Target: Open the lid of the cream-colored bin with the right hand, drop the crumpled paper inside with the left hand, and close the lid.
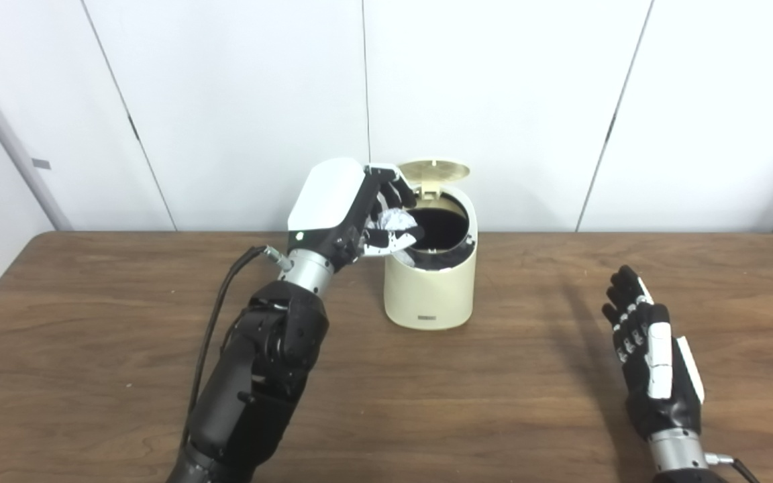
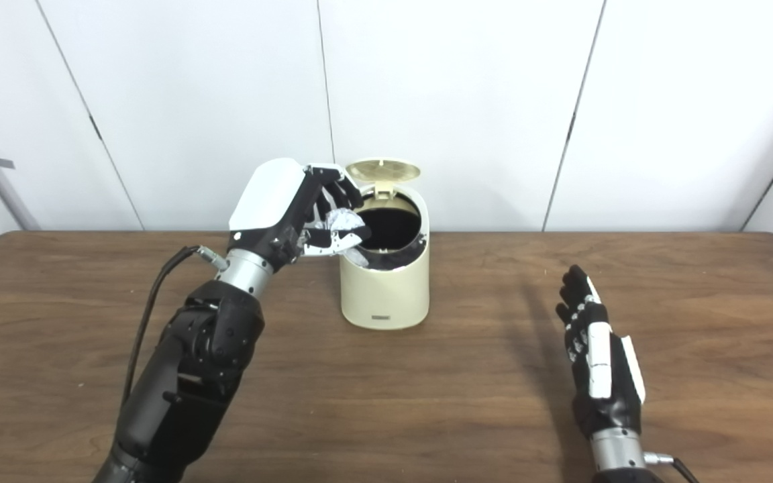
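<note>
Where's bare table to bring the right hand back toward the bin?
Bare wood lies between the bin and the right hand, and along the near edge between both arms. It is crowded at the bin's left rim, where the left hand holds the crumpled paper under the raised lid.

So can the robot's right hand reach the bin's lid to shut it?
Probably yes. The right hand is open and holds nothing, and only bare table lies between it and the bin. The lid stands up at the back; the left hand, holding the crumpled paper, is on the other side.
</note>
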